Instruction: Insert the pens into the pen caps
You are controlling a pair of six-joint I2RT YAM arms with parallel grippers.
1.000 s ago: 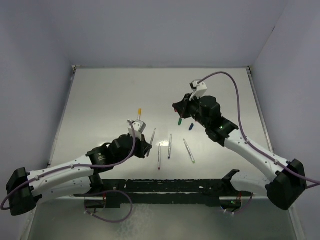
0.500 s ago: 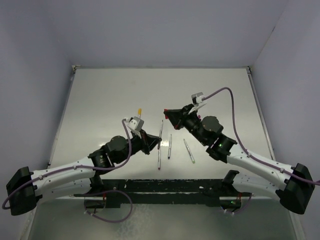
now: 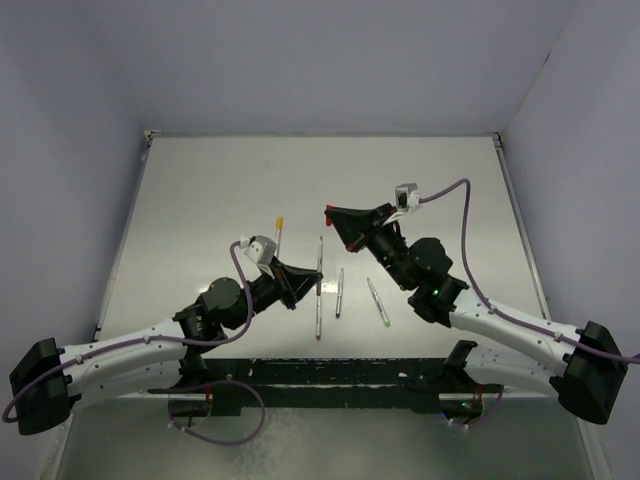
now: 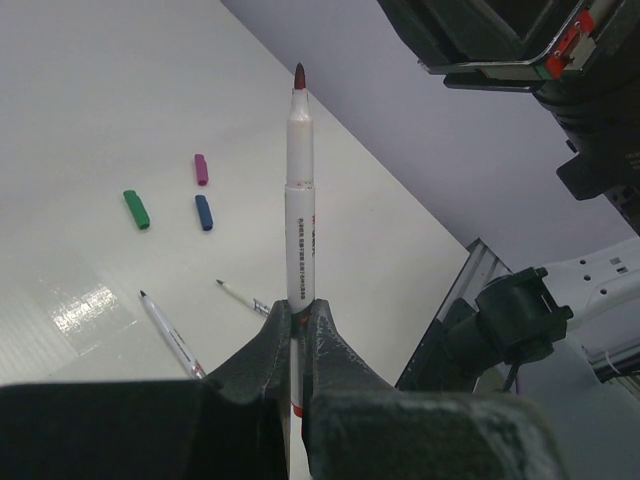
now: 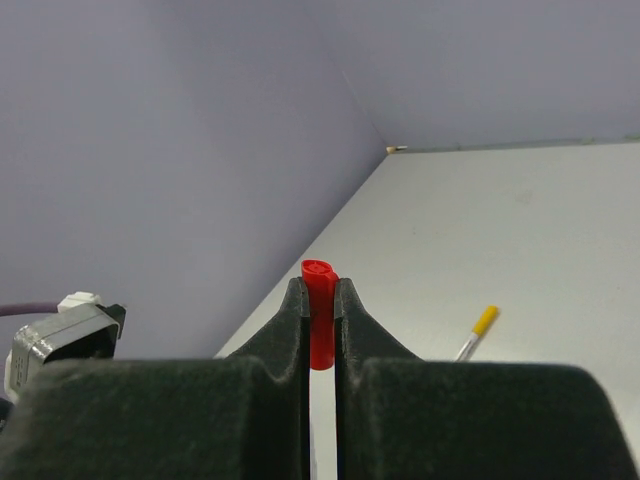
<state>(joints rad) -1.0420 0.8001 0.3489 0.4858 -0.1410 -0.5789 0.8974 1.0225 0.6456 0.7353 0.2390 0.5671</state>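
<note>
**Robot test cell in a lab**
Plain lilac walls (image 3: 330, 60) box in a white bench (image 3: 220, 190); the left arm (image 3: 130, 345) and right arm (image 3: 510, 325), each trailing a purple cable (image 3: 462, 220), are mounted along a black rail (image 3: 330, 372) at its near edge.

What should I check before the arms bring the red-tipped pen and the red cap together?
1. Left gripper clamped on the pen, barrel held crosswise to the fingers: ok.
2. Right gripper clamped on the red cap, one end poking past the fingertips: ok.
3. Colours match, the pen's tip being dark red: ok.
4. Tip lined up with the cap: not ok; the top view shows them apart, the cap farther from the bases.
5. Cap's open end facing the pen: cannot tell.
</note>
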